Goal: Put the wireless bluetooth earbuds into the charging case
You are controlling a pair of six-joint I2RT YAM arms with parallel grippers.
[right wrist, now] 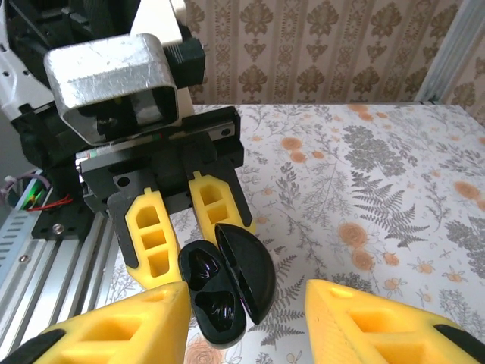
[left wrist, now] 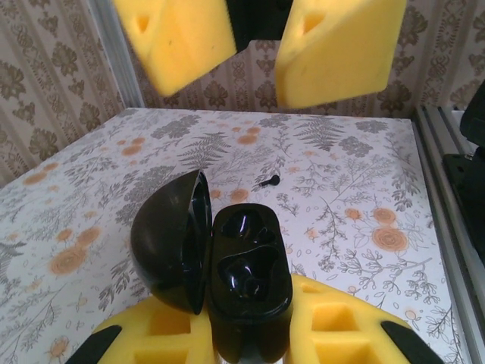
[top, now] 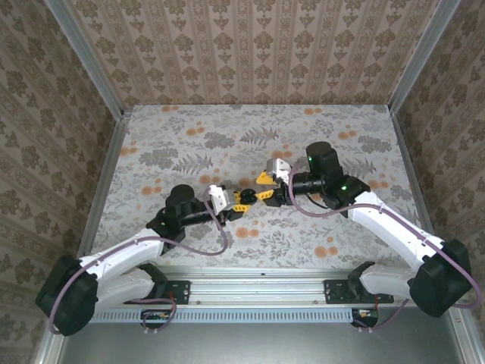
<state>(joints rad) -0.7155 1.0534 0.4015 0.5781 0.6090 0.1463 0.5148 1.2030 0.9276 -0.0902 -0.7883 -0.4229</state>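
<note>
- One charging case (left wrist: pixel 246 280), glossy black, lid swung open toward 9 o'clock, clamped at its base by the left pincer (right wrist: pixel 188 241), seemingly clear of the counter (left wrist: pixel 356 167).
- Two moulded wells facing up in the left wrist view; cannot tell whether either is already filled.
- One small black stemmed piece, probably an earbud (left wrist: pixel 267 181), loose on the counter at 12 o'clock from the case, well apart from it.
- Right pincer (left wrist: pixel 256 61) hanging over the case at 12 o'clock, jaws partly apart, nothing seen between them.
- Best done, by judgement:
  - Keep the case level and steady.
  - Pinch the loose earbud across its body.
  - Match the stem to a well and lower it straight.
  - Let go only once it is seated.
  - Steer clear of the lid.
</note>
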